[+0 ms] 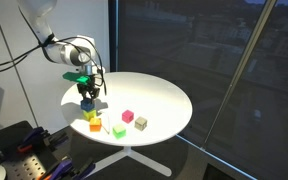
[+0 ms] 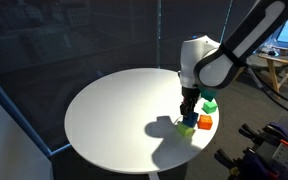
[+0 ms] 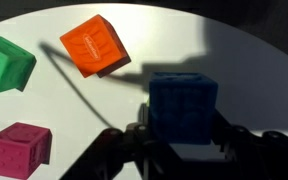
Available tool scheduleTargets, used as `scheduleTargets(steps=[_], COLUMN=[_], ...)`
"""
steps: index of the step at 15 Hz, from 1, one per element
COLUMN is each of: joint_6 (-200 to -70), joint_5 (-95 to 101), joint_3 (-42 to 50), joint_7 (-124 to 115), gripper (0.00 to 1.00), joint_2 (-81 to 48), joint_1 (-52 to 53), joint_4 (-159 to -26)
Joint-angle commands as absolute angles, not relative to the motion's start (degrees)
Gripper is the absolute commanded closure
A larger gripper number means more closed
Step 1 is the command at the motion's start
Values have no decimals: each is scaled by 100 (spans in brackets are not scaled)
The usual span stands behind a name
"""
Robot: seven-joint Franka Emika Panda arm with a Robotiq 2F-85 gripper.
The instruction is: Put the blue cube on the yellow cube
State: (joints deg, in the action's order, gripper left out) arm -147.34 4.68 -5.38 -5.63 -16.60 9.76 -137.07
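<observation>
Both fingers (image 3: pixel 227 132) of my gripper (image 1: pixel 87 97) were closed on the blue cube (image 3: pixel 184 98), held directly over the yellow cube (image 1: pixel 91 116), contact undetermined; placement was in hand, next requiring seating, then release.

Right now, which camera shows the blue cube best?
The wrist view: the blue cube fills the centre, its top face clear between the fingers. In both exterior views it is only a small speck, partly hidden by the fingers.
</observation>
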Motion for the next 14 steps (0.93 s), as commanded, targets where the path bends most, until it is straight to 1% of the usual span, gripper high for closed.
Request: scheduleTargets(steps=[1,4,5,6,7,8,9,14], joint_6=[-14846,-14841,-14839,-14837,-14843,-14844,-14842,-14833], joint_5=[445,445,428,428,432,430,431,421], joint_3=[-543,-546,-556,-558,-559,-562,-563,-570], joint_7=[-597,-593,-575,-571,-570,-567,-569,-557], gripper=[68,68,18,16,11,2,0,0], joint_2=[-1671,-1684,-1685,-1684,-1681,-1679,-1680,-1679], joint_1=[955,959,953,953,956,956,958,954], joint_4=[-13727,-13724,-13726,-13726,-13730,-13732,-13732,-13736])
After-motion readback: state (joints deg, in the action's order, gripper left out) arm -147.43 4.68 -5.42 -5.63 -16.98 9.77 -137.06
